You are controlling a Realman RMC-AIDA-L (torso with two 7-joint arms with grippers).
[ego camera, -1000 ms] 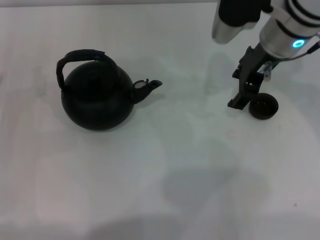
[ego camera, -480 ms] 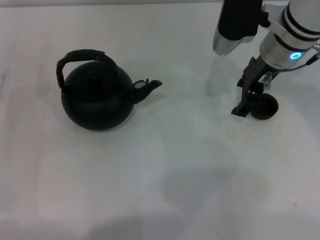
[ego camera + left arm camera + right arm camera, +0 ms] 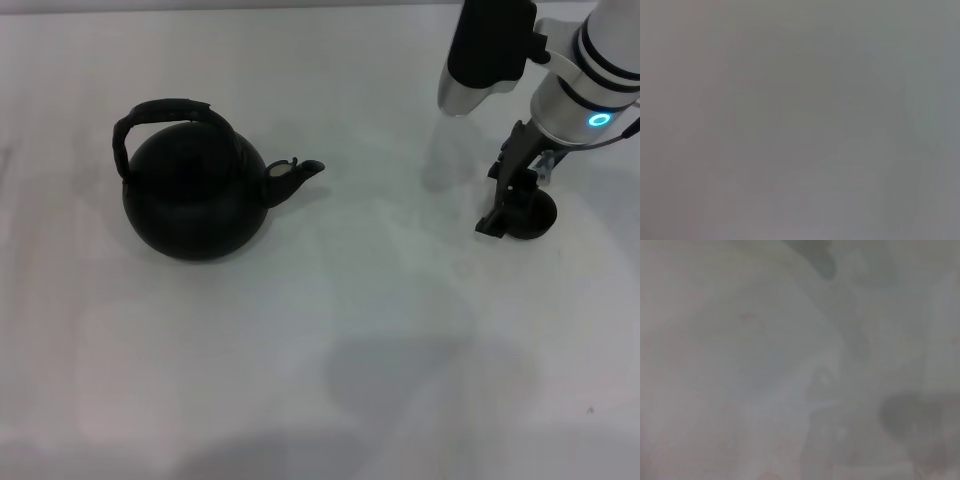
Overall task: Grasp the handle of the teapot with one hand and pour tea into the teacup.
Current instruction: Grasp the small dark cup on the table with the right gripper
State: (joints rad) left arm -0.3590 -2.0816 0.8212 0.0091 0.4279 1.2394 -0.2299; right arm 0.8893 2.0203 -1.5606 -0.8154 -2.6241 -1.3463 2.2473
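My right gripper (image 3: 510,212) is down at the far right of the white surface (image 3: 380,330), low over the teacup (image 3: 533,217). In the head view my dark fingers (image 3: 497,219) overlap the cup's left rim, with 1 tip resting just at its outer edge. I cannot tell from here whether they are apart or pinched on the rim, because the fingers and the dark cup merge together. Behind them, my right forearm rises toward the upper right corner, a blue ring light glowing on the wrist.

The teapot (image 3: 190,195) stands upright well apart from the cup, over on the left half of the surface. Its short spout (image 3: 293,179) points right, toward the cup's side. The handle (image 3: 160,118) arches over its top, free and untouched.

My right wrist view is hazy; a dim dark round shape near 1 corner may be the cup, but I cannot be sure. My left wrist view is a flat grey blur, and my left gripper does not show anywhere.
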